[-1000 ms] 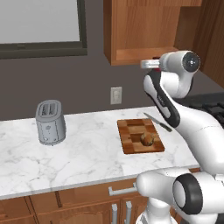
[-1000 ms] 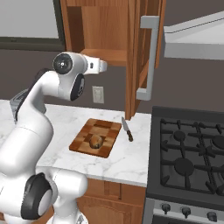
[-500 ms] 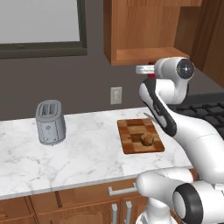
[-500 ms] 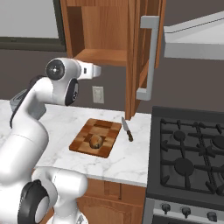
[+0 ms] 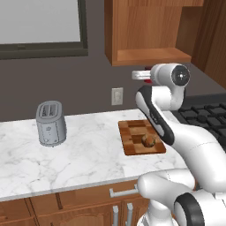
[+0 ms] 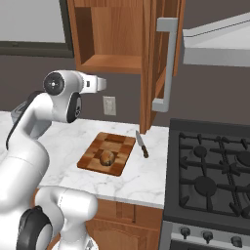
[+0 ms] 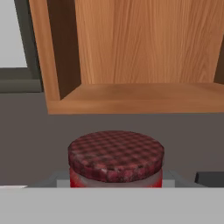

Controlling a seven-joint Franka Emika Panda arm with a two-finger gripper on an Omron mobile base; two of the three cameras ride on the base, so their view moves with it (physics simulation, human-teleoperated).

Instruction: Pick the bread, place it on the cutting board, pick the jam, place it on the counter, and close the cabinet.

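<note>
While the arm is raised below the open cabinet (image 6: 117, 34), I see the end effector (image 5: 140, 75) clamped on the jam (image 7: 115, 159), a squat red cylinder whose lid carries a dark red checked pattern; in the hand view the jar sits close to the lens with the cabinet's smooth wood-grain back panel and bare shelf above it. From the left base view only a sliver of red shows at the end effector, which hangs in the air below the cabinet's front lip and above the back edge of the surface (image 5: 79, 150), white marble with grey veins. The cabinet door (image 6: 155, 63) stands swung out, a flat brown plank with a long silver bar handle (image 6: 165, 66). The bread (image 5: 148, 141), a small round golden-brown lump, rests on the cutting board (image 5: 132, 141), a rectangular block of light and dark checkered wood with a darker rim, lying near the surface's right end. A dark-handled knife (image 6: 142, 145) lies flat just beside the board's right edge. A brushed-metal toaster (image 5: 50, 123) with rounded corners stands near the left back of the surface.
</note>
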